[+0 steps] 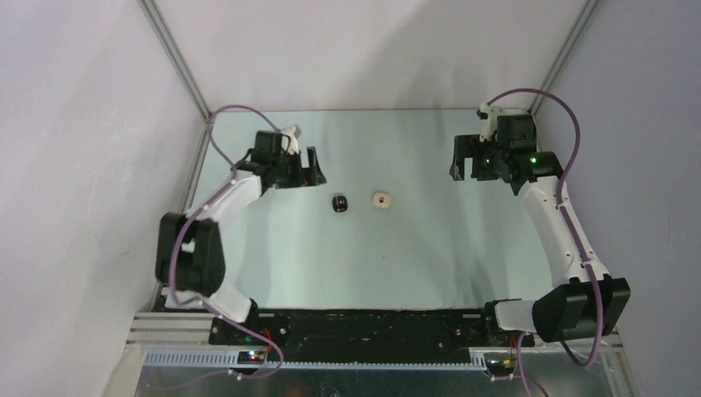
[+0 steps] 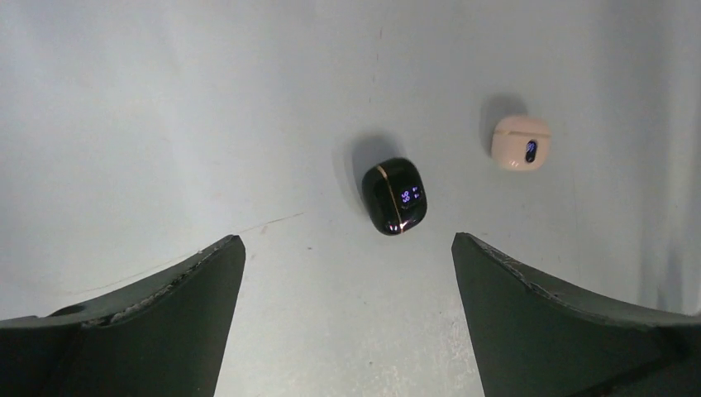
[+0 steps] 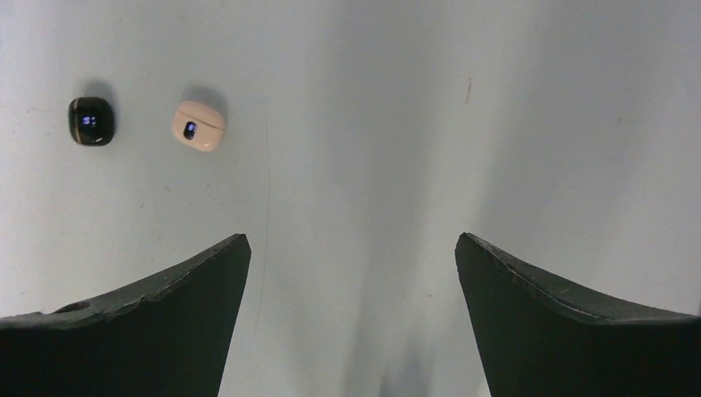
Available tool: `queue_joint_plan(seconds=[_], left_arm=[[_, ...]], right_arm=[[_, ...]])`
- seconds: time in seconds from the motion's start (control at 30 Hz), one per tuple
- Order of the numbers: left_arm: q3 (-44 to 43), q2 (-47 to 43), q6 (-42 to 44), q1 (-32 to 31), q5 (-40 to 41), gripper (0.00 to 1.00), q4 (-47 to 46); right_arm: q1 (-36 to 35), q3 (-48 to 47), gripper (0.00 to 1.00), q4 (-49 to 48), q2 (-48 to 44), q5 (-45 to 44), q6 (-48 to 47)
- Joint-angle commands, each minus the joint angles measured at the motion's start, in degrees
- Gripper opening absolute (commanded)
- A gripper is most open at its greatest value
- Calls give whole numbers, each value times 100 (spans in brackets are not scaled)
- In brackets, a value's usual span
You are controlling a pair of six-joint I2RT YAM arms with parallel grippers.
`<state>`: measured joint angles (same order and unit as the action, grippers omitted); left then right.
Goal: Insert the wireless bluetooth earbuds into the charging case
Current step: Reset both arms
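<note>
A black charging case [image 2: 394, 196], rounded and glossy with a thin gold seam line, is lying shut near the middle of the pale table [image 1: 372, 265], its small display glowing blue-white. A cream-white charging case [image 2: 520, 142] is lying shut near it to the right, not touching it, its dark oval window glowing blue.

Top external: fixed, high, behind arm bases [image 1: 236, 313] at 6 o'clock. Faces down and forward over table [image 1: 413, 265]. Widest, farthest view.
Left wrist: looks past left gripper [image 2: 347, 239] onto tabletop, near. Black charging case [image 2: 394, 196] central, cream charging case [image 2: 520, 143] at 2 o'clock.
Right wrist: looks past right gripper [image 3: 352, 238], farther back. Both cases at 10 o'clock.
Shared by all three: two cases, surrounding tabletop.
</note>
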<state>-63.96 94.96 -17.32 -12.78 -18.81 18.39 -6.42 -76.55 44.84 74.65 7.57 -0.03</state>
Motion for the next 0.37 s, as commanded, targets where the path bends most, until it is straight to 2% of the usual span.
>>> queue_joint_plan(seconds=[0.0, 0.1, 0.2, 0.33], left_arm=[[-389, -1323, 1079, 39, 838, 100, 221], [-655, -2026, 1526, 202, 1138, 100, 275], [-796, -2449, 1890, 300, 985, 100, 277], [-511, -2899, 2181, 311, 661, 100, 271]], right_arm=[[-24, -261, 99, -380, -179, -315, -150], [-194, -528, 100, -611, 4, -423, -204], [-327, -795, 99, -771, 395, -493, -302], [-392, -1200, 99, -792, 744, -78, -167]])
